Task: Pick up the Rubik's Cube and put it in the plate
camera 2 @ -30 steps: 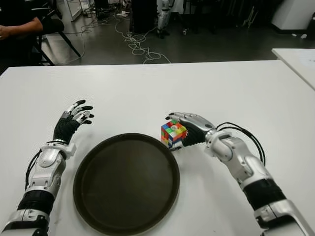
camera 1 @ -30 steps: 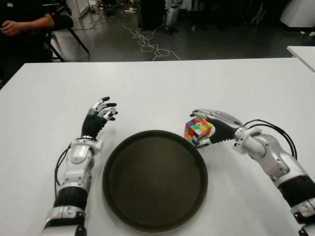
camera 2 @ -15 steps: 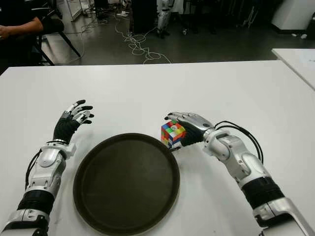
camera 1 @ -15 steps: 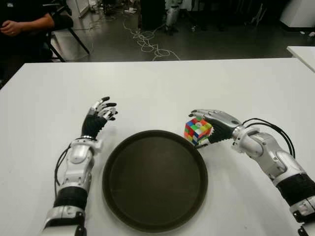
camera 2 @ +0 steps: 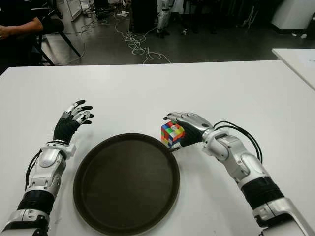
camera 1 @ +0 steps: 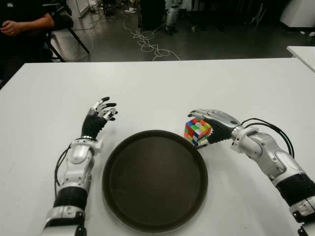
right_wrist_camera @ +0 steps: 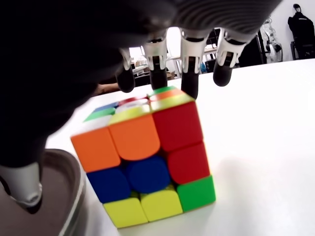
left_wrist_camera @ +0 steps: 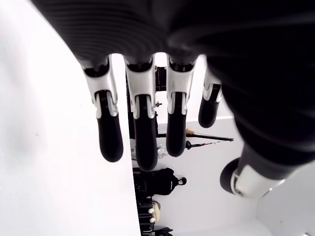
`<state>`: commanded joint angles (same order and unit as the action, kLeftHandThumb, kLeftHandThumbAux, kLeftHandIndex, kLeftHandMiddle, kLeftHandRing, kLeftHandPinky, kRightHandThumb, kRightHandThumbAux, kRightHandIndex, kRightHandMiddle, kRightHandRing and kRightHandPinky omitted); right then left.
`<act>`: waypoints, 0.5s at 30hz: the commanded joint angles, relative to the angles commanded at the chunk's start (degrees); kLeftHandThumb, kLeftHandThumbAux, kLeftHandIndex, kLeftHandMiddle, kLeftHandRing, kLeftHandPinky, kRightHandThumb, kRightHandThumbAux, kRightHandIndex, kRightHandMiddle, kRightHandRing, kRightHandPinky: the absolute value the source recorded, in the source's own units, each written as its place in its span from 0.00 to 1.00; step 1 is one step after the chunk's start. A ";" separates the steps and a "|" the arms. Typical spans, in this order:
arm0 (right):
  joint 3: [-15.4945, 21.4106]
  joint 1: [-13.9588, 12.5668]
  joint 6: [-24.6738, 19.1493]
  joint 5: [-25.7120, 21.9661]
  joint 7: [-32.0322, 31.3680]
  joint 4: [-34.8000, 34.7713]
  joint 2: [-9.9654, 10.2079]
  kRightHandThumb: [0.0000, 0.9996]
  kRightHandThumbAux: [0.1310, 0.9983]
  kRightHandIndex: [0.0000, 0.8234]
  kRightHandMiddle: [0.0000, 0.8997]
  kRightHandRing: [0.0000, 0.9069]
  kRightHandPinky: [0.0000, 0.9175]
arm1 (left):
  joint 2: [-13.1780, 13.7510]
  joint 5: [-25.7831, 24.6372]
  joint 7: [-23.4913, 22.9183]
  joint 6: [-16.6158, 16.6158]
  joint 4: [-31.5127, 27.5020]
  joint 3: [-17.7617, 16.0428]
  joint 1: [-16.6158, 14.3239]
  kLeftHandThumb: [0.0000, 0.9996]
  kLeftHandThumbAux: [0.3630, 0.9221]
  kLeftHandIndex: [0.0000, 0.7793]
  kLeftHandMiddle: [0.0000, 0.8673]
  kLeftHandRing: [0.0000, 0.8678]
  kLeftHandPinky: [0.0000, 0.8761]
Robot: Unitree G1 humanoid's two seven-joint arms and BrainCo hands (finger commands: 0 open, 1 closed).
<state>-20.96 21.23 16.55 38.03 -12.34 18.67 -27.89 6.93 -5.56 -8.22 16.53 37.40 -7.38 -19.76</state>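
Note:
The Rubik's Cube [camera 1: 198, 131] stands on the white table [camera 1: 197, 83], just off the right rim of the round dark plate [camera 1: 152, 182]. My right hand [camera 1: 216, 123] is cupped over the cube from the right. In the right wrist view its fingers [right_wrist_camera: 189, 73] reach across the cube's [right_wrist_camera: 147, 157] top toward the far edge. The thumb [right_wrist_camera: 22, 184] hangs beside the plate rim, apart from the cube. The cube's base is on the table. My left hand [camera 1: 101, 113] shows left of the plate, its fingers [left_wrist_camera: 138, 128] spread and holding nothing.
The plate holds nothing. A person [camera 1: 24, 22] sits on a chair beyond the table's far left corner. Cables [camera 1: 147, 44] lie on the floor behind. A second white table [camera 1: 302, 51] shows at the far right.
My right arm has slid slightly left, bringing the hand further over the cube. The cube, the plate and the left hand have not moved.

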 joint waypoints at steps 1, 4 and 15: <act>-0.04 -0.01 -0.03 0.02 0.05 0.01 0.03 0.00 0.51 0.13 0.14 0.14 0.11 | 0.02 0.00 -0.02 0.03 0.05 0.00 -0.02 0.61 0.48 0.22 0.34 0.40 0.45; -0.12 -0.01 -0.10 0.01 0.21 0.10 0.08 0.00 0.52 0.13 0.14 0.14 0.12 | 0.00 -0.08 -0.09 -0.13 -0.05 0.00 -0.01 0.61 0.48 0.22 0.34 0.41 0.45; -0.45 0.11 -0.13 0.09 1.62 0.80 0.50 0.00 0.53 0.16 0.16 0.17 0.16 | 0.02 -0.34 -0.25 -0.43 0.32 -0.14 -0.22 0.60 0.49 0.22 0.34 0.41 0.46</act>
<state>-21.42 21.34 16.42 38.12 -10.72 19.47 -27.39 6.95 -5.90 -8.47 16.10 37.73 -7.53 -19.99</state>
